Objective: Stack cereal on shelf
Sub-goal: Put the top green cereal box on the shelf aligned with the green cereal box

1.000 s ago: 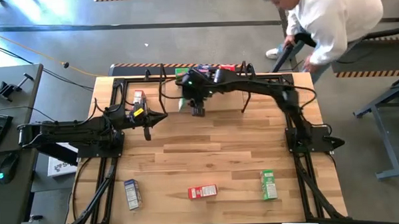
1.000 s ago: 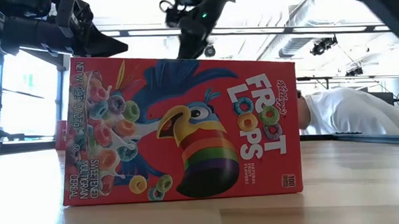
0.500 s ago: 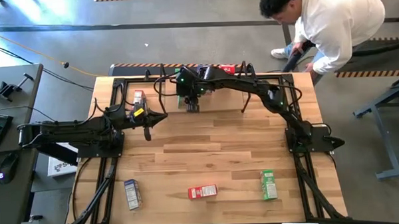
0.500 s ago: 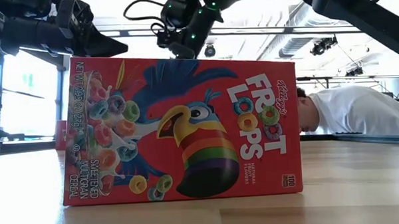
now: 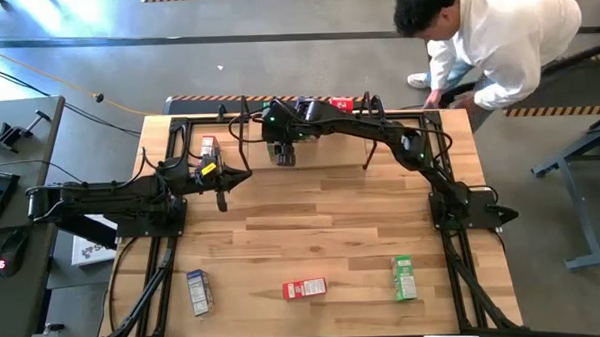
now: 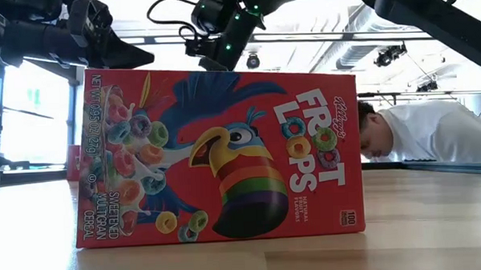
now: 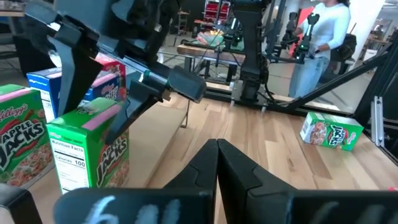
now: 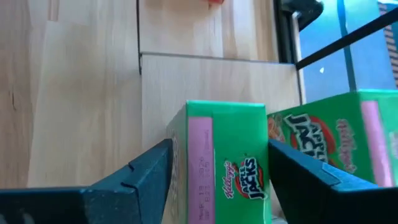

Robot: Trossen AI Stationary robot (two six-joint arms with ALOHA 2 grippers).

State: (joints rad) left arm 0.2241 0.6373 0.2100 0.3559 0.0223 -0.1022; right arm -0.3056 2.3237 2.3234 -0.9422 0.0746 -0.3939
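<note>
My right gripper reaches over the shelf at the table's far edge. Its fingers stand on either side of a green Apple Jacks cereal box, which stands upright on the shelf board beside a second green box. The left wrist view shows these green boxes on the shelf with a blue one and a red one behind. My left gripper hangs shut and level at the left, holding nothing. My right gripper comes slanting down from above, with one finger close beside each long side of the green box's top. Whether the fingers touch those sides I cannot tell. The box stands upright with its bottom on the shelf board.
Near the front edge lie a blue box, a red Froot Loops box that fills the low view, and a green box. Another small box lies behind my left arm. A person bends at the far right corner.
My right gripper has moved toward the table's far left, over to the shelf, and has sunk a little. The person behind the table has shifted to the right.
</note>
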